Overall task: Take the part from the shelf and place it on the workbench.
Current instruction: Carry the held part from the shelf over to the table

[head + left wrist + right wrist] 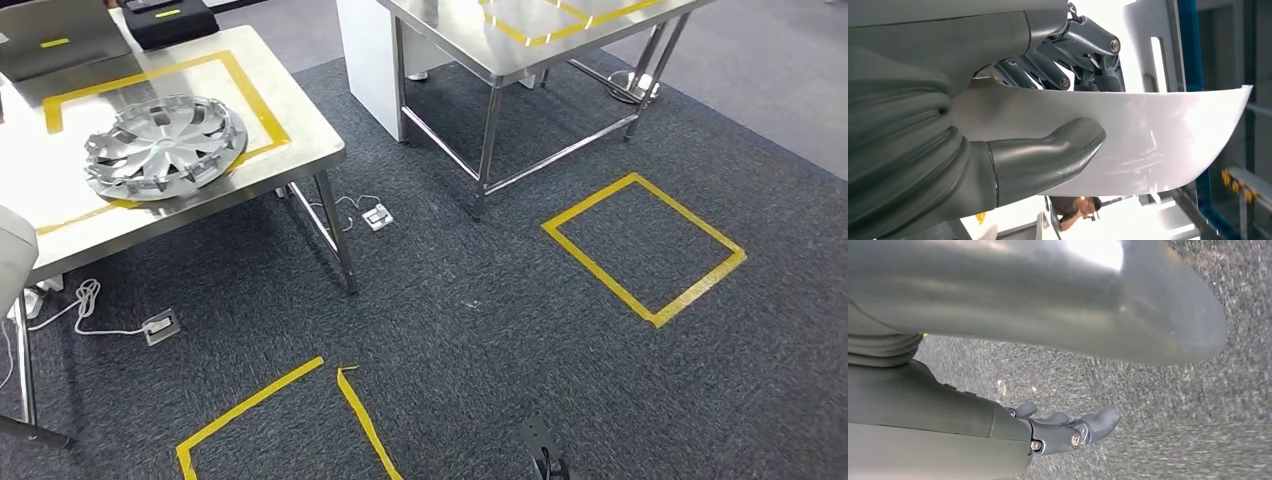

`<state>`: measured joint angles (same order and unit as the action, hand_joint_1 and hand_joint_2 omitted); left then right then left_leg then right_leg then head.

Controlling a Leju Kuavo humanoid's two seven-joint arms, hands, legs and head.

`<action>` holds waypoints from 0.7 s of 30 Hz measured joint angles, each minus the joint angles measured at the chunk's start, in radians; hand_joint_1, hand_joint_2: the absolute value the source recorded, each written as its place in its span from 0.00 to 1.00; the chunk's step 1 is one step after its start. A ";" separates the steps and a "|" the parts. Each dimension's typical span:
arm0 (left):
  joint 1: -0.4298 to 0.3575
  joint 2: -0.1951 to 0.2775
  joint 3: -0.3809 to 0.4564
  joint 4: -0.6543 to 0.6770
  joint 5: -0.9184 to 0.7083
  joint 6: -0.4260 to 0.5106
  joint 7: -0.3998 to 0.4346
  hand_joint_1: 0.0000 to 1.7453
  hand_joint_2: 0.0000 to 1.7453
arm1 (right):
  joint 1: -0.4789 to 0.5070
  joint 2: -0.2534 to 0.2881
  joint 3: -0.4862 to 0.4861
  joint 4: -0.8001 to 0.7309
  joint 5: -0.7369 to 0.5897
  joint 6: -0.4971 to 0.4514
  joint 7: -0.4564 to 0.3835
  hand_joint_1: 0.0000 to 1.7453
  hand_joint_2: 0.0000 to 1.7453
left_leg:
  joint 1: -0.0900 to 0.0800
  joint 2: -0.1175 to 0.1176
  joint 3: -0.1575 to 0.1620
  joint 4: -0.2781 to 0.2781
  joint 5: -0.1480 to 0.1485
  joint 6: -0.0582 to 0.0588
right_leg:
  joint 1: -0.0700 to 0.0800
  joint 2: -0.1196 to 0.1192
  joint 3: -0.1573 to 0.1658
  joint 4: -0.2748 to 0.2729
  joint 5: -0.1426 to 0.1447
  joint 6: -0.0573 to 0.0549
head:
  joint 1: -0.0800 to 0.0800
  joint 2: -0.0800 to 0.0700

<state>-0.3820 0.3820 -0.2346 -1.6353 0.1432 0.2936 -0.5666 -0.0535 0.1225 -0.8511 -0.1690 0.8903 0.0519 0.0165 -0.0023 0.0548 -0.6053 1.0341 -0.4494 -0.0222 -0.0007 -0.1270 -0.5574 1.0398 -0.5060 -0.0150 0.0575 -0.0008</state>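
The left hand [1013, 125] grips a white part [1158, 145]: its thick grey thumb [1058, 150] presses flat on one face of the panel while the darker fingers [1068, 65] curl over the opposite face, so the sheet is clamped between them. The part is a smooth, glossy white panel, gently curved, with a long bowed edge that runs away from the hand and tapers to a sharp corner well beyond the fingertips; soft reflections streak its surface, and no label or writing can be read on it. Beyond the held part stand a blue frame [1193, 45] and bright white surfaces, and a person [1080, 207] is partly visible past the thumb. The right hand [1068, 427] holds nothing; its fingers [1103, 420] are extended and only slightly bent, apart from one another, above dark grey carpet [1158, 405]. In the head view, a steel desk [300, 130] marked with yellow tape carries a silver wheel cover [165, 145], a second steel desk [470, 50] stands farther off, and yellow tape squares [645, 245] lie on the carpet in front of them.
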 joint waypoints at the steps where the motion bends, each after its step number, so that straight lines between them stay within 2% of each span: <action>1: 0.005 0.004 0.002 -0.003 0.001 0.002 0.000 1.00 1.00 | -0.001 0.000 0.000 0.000 0.001 0.000 0.000 0.00 0.00 | 0.002 -0.013 -0.001 -0.001 0.003 0.006 | 0.000 -0.007 0.002 0.000 -0.002 0.005 | 0.000 0.000; 2: 0.010 0.007 0.003 -0.006 0.001 0.003 0.000 1.00 1.00 | -0.002 -0.001 0.000 0.000 0.001 0.000 0.000 0.00 0.00 | 0.004 -0.025 -0.002 -0.004 0.005 0.012 | -0.002 0.004 0.002 0.005 -0.007 0.012 | 0.001 0.000; 3: 0.013 0.010 0.005 -0.009 0.001 0.004 0.000 1.00 1.00 | -0.003 -0.001 0.000 0.000 0.001 0.000 0.000 0.00 0.00 | 0.008 -0.035 -0.002 -0.006 0.008 0.018 | -0.004 0.029 -0.004 0.022 -0.020 0.019 | 0.001 0.000; 5: 0.016 0.010 0.007 -0.015 0.001 0.004 -0.001 1.00 1.00 | -0.002 -0.002 0.000 0.000 0.002 0.001 0.000 0.00 0.00 | 0.013 -0.056 -0.004 -0.009 0.013 0.026 | -0.009 0.096 -0.046 0.115 -0.075 0.029 | 0.005 0.000; 6: 0.018 0.010 0.008 -0.015 0.001 0.005 0.000 1.00 1.00 | -0.001 -0.003 0.000 0.000 0.002 0.001 0.000 0.00 0.00 | 0.013 -0.067 -0.006 -0.009 0.014 0.028 | -0.010 0.113 -0.079 0.183 -0.107 0.031 | 0.007 0.000; 7: 0.022 0.009 0.008 -0.015 0.001 0.005 0.000 1.00 1.00 | 0.000 -0.005 0.000 0.000 0.003 0.002 0.001 0.00 0.00 | 0.014 -0.080 -0.008 -0.008 0.015 0.029 | -0.010 0.119 -0.109 0.243 -0.129 0.033 | 0.009 0.000; 8: 0.025 0.009 0.008 -0.016 0.001 0.007 0.000 1.00 1.00 | 0.002 -0.006 0.000 0.000 0.004 0.002 0.001 0.00 0.00 | 0.014 -0.094 -0.010 -0.007 0.015 0.029 | -0.011 0.121 -0.127 0.275 -0.131 0.033 | 0.010 0.000; 9: 0.029 0.009 0.008 -0.016 0.001 0.009 0.000 1.00 1.00 | 0.002 -0.007 0.000 0.000 0.006 0.002 0.001 0.00 0.00 | 0.015 -0.109 -0.011 -0.005 0.016 0.027 | -0.012 0.123 -0.129 0.273 -0.116 0.033 | 0.011 0.000; 10: 0.031 0.009 0.008 -0.016 0.001 0.011 0.001 1.00 1.00 | 0.002 -0.008 0.000 0.000 0.007 0.002 0.002 0.00 0.00 | 0.017 -0.123 -0.011 -0.003 0.016 0.025 | -0.014 0.128 -0.108 0.227 -0.082 0.033 | 0.012 0.000; 11: 0.032 0.009 0.008 -0.018 0.001 0.013 0.003 1.00 1.00 | 0.002 -0.009 0.000 0.000 0.007 0.002 0.002 0.00 0.00 | 0.019 -0.137 -0.012 -0.001 0.017 0.021 | -0.018 0.144 -0.076 0.156 -0.044 0.034 | 0.012 0.000; 13: 0.032 0.010 0.008 -0.023 0.003 0.017 0.006 1.00 1.00 | 0.001 -0.010 0.000 0.000 0.008 0.002 0.005 0.00 0.00 | 0.020 -0.164 -0.018 0.005 0.018 0.007 | -0.024 0.195 -0.023 0.039 -0.001 0.034 | 0.013 0.000; 14: 0.032 0.010 0.008 -0.027 0.003 0.019 0.008 1.00 1.00 | 0.001 -0.010 0.000 0.001 0.008 0.002 0.006 0.00 0.00 | 0.021 -0.176 -0.022 0.005 0.020 -0.001 | -0.024 0.210 -0.012 0.014 0.003 0.032 | 0.013 0.000; 15: 0.033 0.012 0.008 -0.029 0.004 0.020 0.009 1.00 1.00 | 0.001 -0.010 0.000 0.001 0.008 0.001 0.007 0.00 0.00 | 0.022 -0.188 -0.026 0.003 0.024 -0.010 | -0.022 0.212 -0.012 0.011 0.000 0.028 | 0.013 0.000; 16: 0.035 0.014 0.008 -0.031 0.004 0.020 0.011 1.00 1.00 | 0.001 -0.010 0.000 0.001 0.008 0.001 0.008 0.00 0.00 | 0.023 -0.201 -0.030 -0.002 0.029 -0.018 | -0.022 0.197 -0.012 0.009 0.003 0.021 | 0.013 0.000; 17: 0.037 0.018 0.009 -0.033 0.005 0.020 0.012 1.00 1.00 | 0.000 -0.010 0.000 0.001 0.008 0.001 0.008 0.00 0.00 | 0.024 -0.198 -0.034 -0.002 0.030 -0.023 | -0.022 0.183 -0.011 0.006 0.007 0.013 | 0.013 0.000; 18: 0.038 0.022 0.011 -0.034 0.006 0.021 0.014 1.00 1.00 | -0.001 -0.010 0.000 0.001 0.008 0.000 0.008 0.00 0.00 | 0.022 -0.177 -0.041 0.008 0.024 -0.027 | -0.023 0.168 -0.010 0.003 0.010 0.005 | 0.011 0.000; 19: 0.038 0.025 0.012 -0.036 0.006 0.021 0.015 1.00 1.00 | -0.001 -0.010 0.000 0.001 0.008 0.000 0.008 0.00 0.00 | 0.020 -0.145 -0.056 0.038 0.006 -0.030 | -0.025 0.154 -0.009 -0.001 0.012 -0.002 | 0.008 0.000; 20: 0.038 0.027 0.014 -0.036 0.007 0.021 0.017 1.00 1.00 | 0.000 -0.010 0.000 0.001 0.008 -0.001 0.008 0.00 0.00 | 0.018 -0.107 -0.078 0.089 -0.023 -0.032 | -0.023 0.139 -0.009 -0.002 0.013 -0.008 | 0.006 0.000; 21: 0.037 0.028 0.015 -0.036 0.007 0.021 0.018 1.00 1.00 | 0.001 -0.010 0.000 0.001 0.008 -0.001 0.009 0.00 0.00 | 0.017 -0.081 -0.108 0.156 -0.057 -0.034 | -0.020 0.124 -0.009 -0.003 0.012 -0.011 | 0.003 0.000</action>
<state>-0.3446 0.4095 -0.2201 -1.6717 0.1503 0.3147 -0.5483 -0.0527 0.1122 -0.8511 -0.1682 0.8979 0.0509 0.0253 0.0148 -0.0257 -0.7134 1.1901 -0.5067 -0.0559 -0.0208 -0.0031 -0.5668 1.0371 -0.4940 -0.0265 0.0608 -0.0008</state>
